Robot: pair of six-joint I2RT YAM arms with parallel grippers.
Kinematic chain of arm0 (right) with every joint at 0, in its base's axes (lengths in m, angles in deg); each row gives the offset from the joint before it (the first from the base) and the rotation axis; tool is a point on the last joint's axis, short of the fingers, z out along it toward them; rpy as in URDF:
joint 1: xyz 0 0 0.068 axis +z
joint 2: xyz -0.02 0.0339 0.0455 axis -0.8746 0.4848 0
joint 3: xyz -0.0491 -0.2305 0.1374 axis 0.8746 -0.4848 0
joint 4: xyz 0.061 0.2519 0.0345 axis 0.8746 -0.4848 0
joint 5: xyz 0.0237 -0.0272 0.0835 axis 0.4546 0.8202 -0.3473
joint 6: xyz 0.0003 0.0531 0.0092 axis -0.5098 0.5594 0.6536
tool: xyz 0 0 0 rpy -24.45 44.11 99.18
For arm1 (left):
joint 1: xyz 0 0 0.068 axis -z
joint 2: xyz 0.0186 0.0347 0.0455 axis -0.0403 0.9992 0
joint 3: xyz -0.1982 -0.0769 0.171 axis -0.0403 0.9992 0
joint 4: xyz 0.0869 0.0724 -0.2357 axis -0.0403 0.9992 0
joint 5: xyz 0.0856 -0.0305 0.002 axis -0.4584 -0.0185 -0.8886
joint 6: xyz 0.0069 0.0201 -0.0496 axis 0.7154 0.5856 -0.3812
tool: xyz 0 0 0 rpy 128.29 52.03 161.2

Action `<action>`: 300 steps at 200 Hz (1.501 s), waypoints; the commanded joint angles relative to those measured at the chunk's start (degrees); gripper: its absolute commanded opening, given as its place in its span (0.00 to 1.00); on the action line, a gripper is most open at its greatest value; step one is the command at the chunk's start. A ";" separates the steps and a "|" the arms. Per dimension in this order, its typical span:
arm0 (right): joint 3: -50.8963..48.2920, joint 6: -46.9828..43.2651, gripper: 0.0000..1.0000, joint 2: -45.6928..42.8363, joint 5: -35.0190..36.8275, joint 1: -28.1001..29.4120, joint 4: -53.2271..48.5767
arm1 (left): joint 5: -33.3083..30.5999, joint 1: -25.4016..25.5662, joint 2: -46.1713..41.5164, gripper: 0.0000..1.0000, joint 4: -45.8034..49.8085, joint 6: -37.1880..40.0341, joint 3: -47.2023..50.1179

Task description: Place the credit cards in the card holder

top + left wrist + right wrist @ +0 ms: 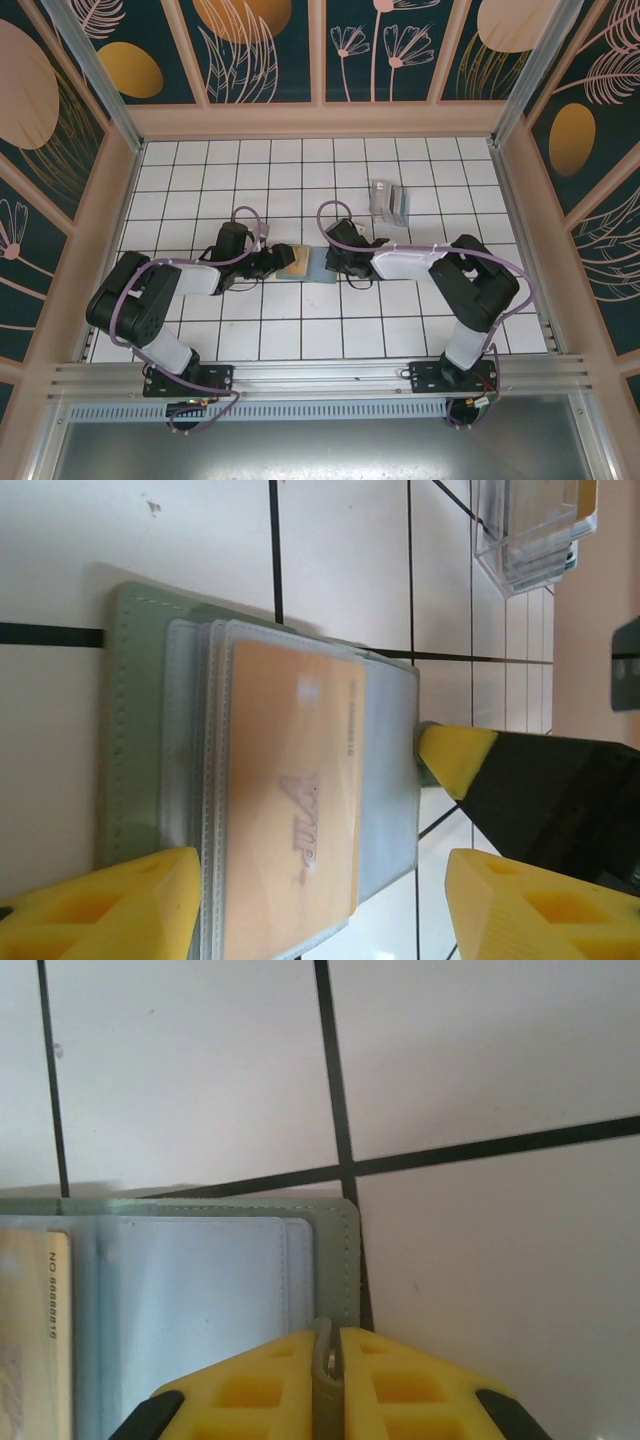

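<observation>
The sage-green card holder lies open at mid-table, its clear sleeves showing. A gold-brown credit card sits in the top sleeve, also visible as the gold-brown card from above. My left gripper is open, its yellow fingers straddling the sleeves and card without pinching them. My right gripper is shut on the small green tab at the card holder's right edge. One right fingertip shows at the holder's far edge in the left wrist view. More cards stand in a clear box.
The clear plastic box with cards stands behind and to the right of the holder. White tiled floor spreads around, bounded by wooden walls and an aluminium rail at the near edge.
</observation>
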 commanded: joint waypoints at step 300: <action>-0.87 -2.55 0.17 5.45 -21.93 -4.87 20.80 | -9.84 -1.77 -3.28 0.73 17.86 3.33 -3.04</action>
